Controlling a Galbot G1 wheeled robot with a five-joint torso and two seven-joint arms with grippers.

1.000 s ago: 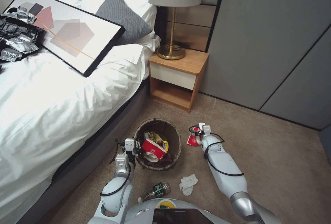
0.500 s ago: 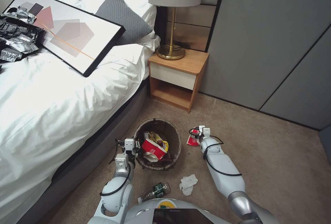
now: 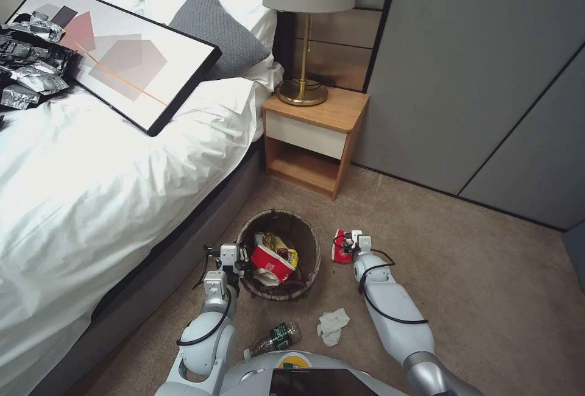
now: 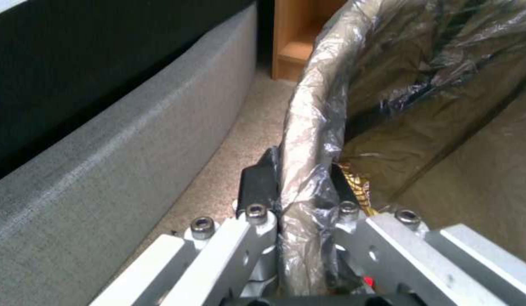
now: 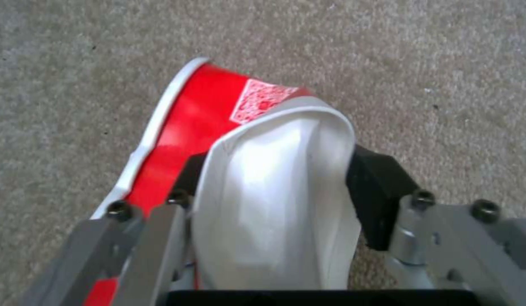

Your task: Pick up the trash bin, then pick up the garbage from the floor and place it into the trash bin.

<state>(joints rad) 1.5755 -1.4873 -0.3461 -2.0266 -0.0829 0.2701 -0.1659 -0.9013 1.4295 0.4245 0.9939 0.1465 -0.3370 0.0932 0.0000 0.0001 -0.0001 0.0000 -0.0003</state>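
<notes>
The trash bin, round with a clear liner, stands on the carpet beside the bed and holds a red cup and yellow wrapper. My left gripper is shut on its near-left rim; in the left wrist view the fingers clamp the liner-covered rim. Right of the bin, my right gripper is closing on a piece of garbage, a crushed red-and-white paper cup low over the carpet. The right wrist view shows the cup between the pads. A white tissue and a green-labelled bottle lie nearer my base.
The bed with its grey base runs along the left, close to the bin. A wooden nightstand with a lamp stands behind the bin. Grey wall panels close the back right. Open carpet lies to the right.
My right gripper has come down toward the carpet and settled around the red-and-white cup. The left gripper and the bin have not moved.
</notes>
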